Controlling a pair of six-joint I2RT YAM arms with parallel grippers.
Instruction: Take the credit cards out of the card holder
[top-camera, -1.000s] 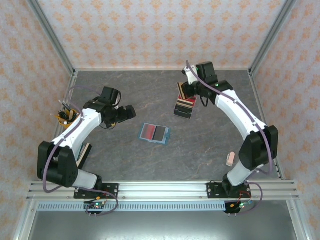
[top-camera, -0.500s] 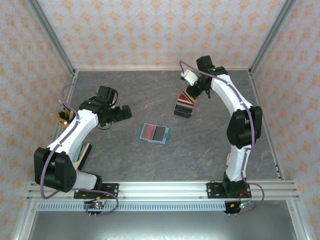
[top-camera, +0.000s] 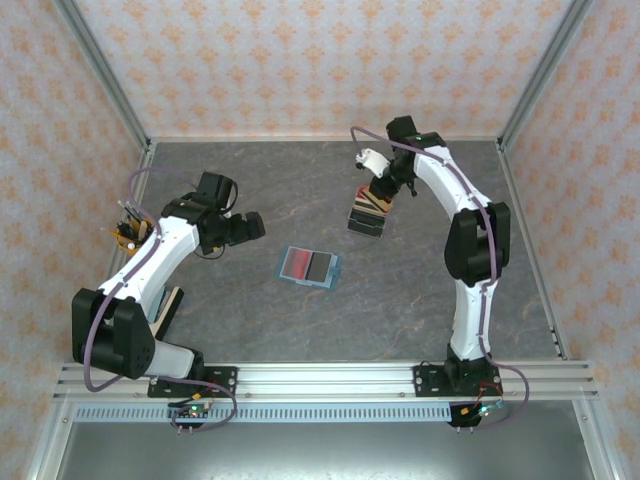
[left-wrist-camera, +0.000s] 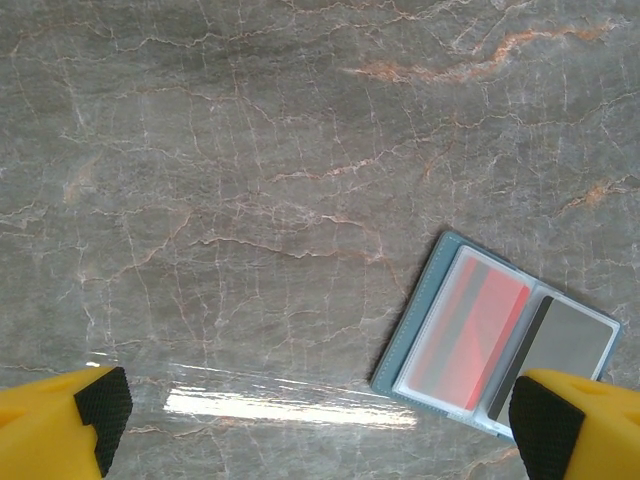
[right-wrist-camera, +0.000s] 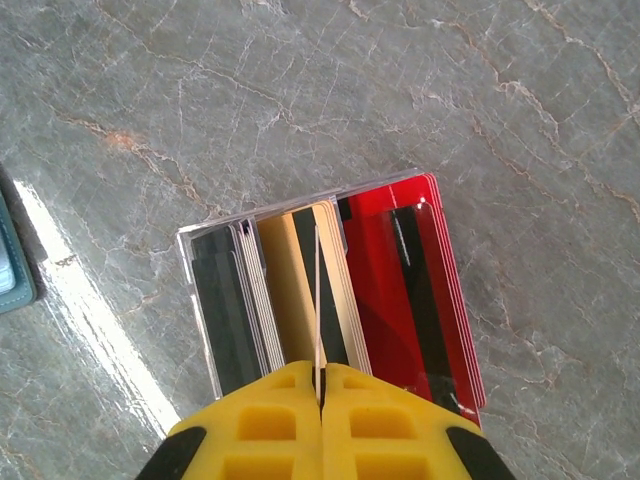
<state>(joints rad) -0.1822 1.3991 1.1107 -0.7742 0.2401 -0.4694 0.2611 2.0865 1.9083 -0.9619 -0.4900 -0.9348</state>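
The card holder (left-wrist-camera: 410, 325) lies open mid-tabletop (top-camera: 420, 290), credit cards (left-wrist-camera: 480, 325) in its sleeves, long axis slanting, just ahead-right of the wide-open left gripper (left-wrist-camera: 320, 420) — the nearer one — while the right gripper (right-wrist-camera: 320, 385) pinches a thin card (right-wrist-camera: 318, 300) above the clear box (right-wrist-camera: 186, 245).

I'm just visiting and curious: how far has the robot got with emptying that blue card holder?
Partway. Done: dark, tan and red cards sit in the clear box. In hand: the right claw is shut on a thin card over that box. Still to do: the card holder lies open with a red card and a grey card inside; the left claw hangs open near it.
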